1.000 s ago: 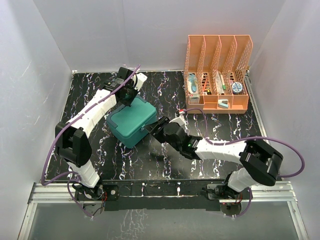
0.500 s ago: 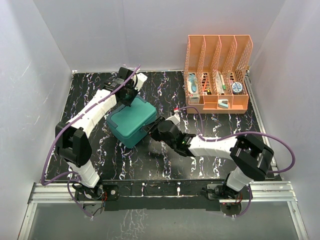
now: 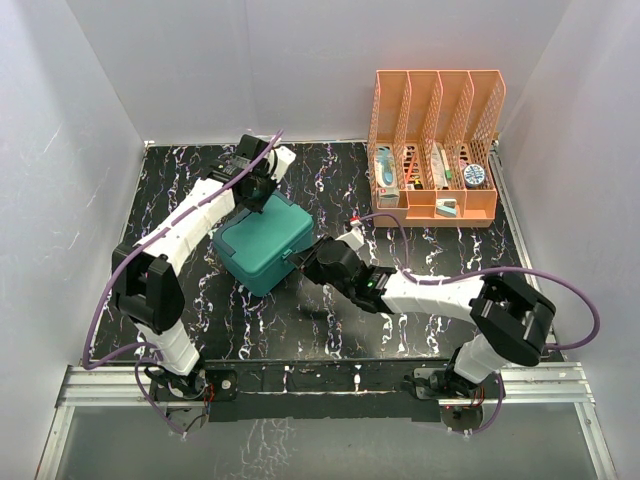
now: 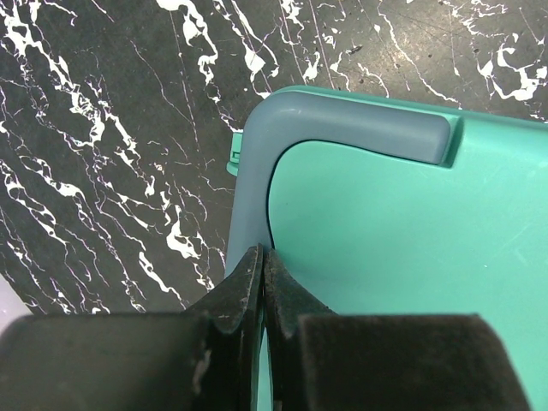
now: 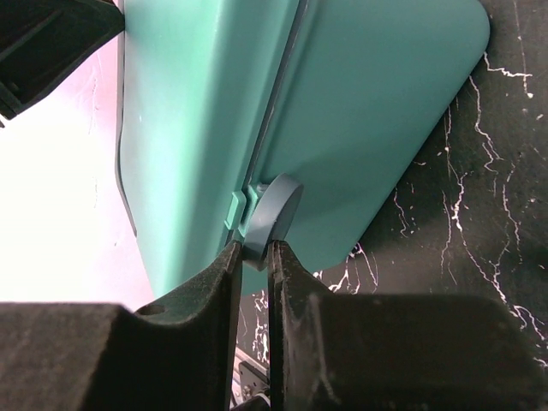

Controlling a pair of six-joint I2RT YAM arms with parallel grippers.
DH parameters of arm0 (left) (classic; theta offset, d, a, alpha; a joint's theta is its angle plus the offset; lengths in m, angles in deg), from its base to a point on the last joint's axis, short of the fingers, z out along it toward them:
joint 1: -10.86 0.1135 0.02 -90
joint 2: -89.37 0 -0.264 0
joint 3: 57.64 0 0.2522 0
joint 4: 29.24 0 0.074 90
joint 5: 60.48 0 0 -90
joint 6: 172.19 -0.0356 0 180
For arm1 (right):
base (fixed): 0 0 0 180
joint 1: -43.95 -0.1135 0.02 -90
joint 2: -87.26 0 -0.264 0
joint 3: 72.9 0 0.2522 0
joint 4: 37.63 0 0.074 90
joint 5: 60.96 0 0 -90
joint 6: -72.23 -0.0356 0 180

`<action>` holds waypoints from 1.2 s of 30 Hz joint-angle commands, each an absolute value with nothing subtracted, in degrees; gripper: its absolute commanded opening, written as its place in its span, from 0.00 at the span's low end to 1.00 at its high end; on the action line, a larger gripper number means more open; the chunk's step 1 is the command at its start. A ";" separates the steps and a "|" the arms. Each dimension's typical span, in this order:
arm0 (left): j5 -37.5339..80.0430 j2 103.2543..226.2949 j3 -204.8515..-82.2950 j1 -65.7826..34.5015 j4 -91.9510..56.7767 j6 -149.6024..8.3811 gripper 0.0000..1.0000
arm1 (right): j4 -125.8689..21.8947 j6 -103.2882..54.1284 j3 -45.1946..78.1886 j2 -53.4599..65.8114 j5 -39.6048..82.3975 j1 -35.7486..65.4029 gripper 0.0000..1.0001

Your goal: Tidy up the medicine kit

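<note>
The medicine kit (image 3: 263,243) is a teal box with its lid down, lying at an angle on the black marbled table. My left gripper (image 3: 257,200) is shut, and its tips (image 4: 261,257) rest on the lid (image 4: 402,231) by the grey-blue handle (image 4: 342,128) at the kit's far edge. My right gripper (image 3: 298,262) is at the kit's near right side. In the right wrist view its fingers (image 5: 254,251) are shut on the round grey-blue latch (image 5: 274,214) at the seam of the kit (image 5: 197,111).
An orange mesh file rack (image 3: 435,150) with several small medicine items in its slots stands at the back right. White walls close in the table on three sides. The arm bases are at the near edge.
My right gripper has closed and its fingers now hold the latch. The left arm and the kit have barely moved.
</note>
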State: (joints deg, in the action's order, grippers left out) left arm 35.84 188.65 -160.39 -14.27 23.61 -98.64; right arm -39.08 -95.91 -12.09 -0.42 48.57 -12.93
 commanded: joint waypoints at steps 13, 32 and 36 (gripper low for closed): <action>33.46 197.17 -156.31 -15.37 33.03 -96.43 0.00 | -42.94 -94.43 -10.61 4.19 51.27 -12.56 0.00; 32.89 197.80 -156.32 -15.85 33.56 -96.60 0.00 | -44.15 -92.25 -6.44 2.42 51.92 -12.56 0.26; 32.38 197.68 -156.05 -15.95 33.56 -96.61 0.00 | -43.39 -92.30 -6.03 1.06 51.54 -12.56 0.27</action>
State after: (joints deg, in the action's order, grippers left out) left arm 38.77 189.97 -161.42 -15.53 24.85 -98.55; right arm -45.96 -92.88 -8.77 2.24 50.23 -12.86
